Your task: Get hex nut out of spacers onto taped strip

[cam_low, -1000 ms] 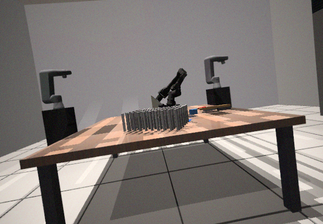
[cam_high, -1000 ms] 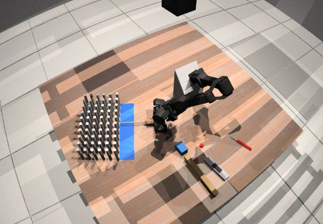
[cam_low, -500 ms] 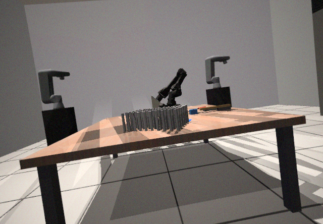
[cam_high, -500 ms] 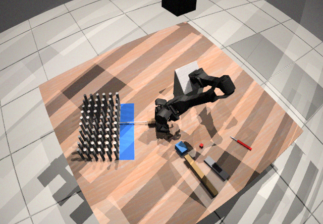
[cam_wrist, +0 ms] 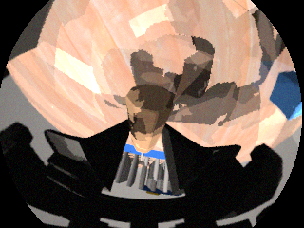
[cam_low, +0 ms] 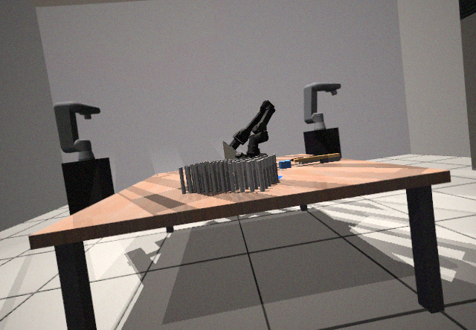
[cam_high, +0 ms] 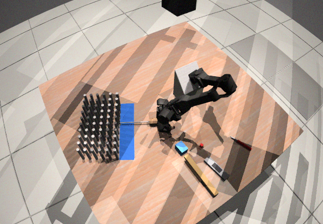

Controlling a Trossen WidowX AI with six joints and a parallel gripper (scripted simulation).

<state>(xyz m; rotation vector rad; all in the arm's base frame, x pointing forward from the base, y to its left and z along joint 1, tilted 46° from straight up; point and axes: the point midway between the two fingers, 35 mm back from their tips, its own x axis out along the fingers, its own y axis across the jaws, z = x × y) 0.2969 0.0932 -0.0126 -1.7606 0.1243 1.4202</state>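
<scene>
My gripper (cam_high: 157, 122) (cam_wrist: 146, 123) is shut on the wooden handle (cam_high: 153, 121) (cam_wrist: 150, 106) of a thin metal hook tool. Its shaft (cam_high: 141, 122) points away from the hand across the blue taped strip (cam_high: 126, 146) (cam_low: 280, 177) (cam_wrist: 128, 148). The shaft's far end is at the front edge of the spacer field; whether it reaches between spacers is hard to tell. The standing metal spacers (cam_high: 114, 151) (cam_low: 251, 180) are upright in rows behind the strip. I cannot make out the hex nut in any view.
A blue block (cam_high: 181, 148) (cam_low: 285, 164) (cam_wrist: 287, 95), a red cube (cam_high: 201, 145), a yellow bar (cam_high: 201, 175) (cam_low: 317, 158), a grey-black tool (cam_high: 215, 167) and a red-handled tool (cam_high: 243, 144) lie to one side. A pale slanted panel (cam_high: 186, 72) (cam_low: 228, 150) stands beside the arm.
</scene>
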